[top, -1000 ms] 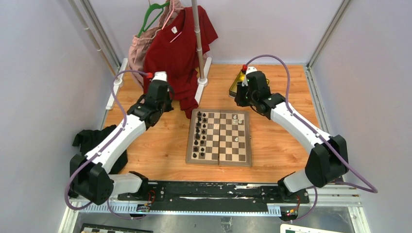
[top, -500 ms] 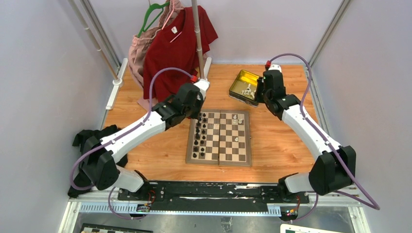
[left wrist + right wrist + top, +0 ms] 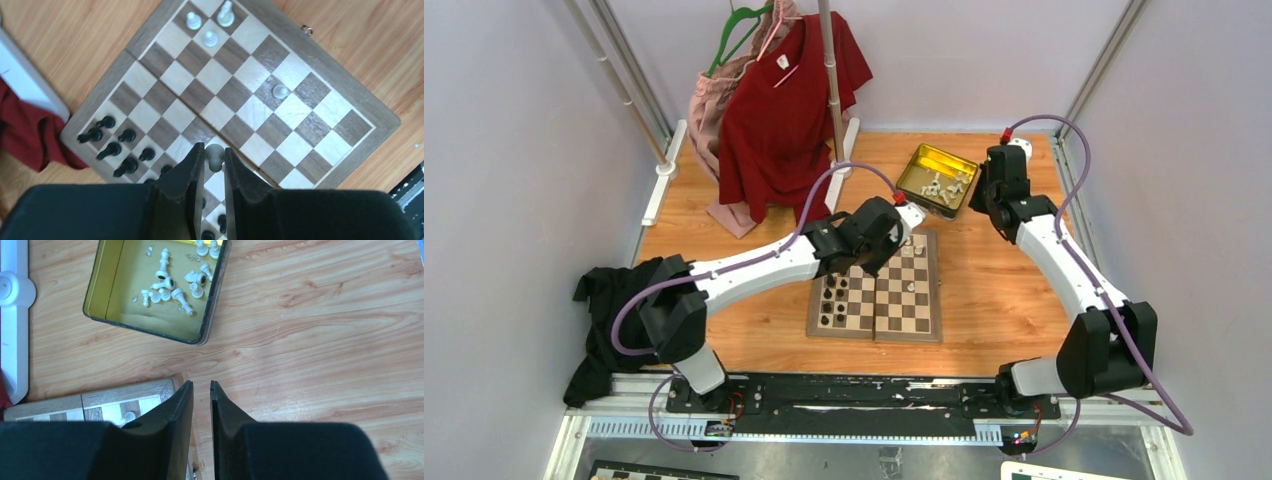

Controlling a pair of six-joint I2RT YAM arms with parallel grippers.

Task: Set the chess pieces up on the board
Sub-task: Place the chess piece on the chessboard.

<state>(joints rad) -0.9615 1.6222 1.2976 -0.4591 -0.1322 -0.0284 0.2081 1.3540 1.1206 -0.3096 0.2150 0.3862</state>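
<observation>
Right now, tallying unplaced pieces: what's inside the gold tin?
White chess pieces lie loose in the gold tin, several tipped over. The right wrist view crops its far corner.

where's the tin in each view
top external: tin right of centre toward the back, just beyond the board's far right corner.
left wrist: not in it; the board fills the view.
right wrist: tin at upper left, white pieces inside.
shared landmark: the board, whose corner shows at lower left in the right wrist view.
</observation>
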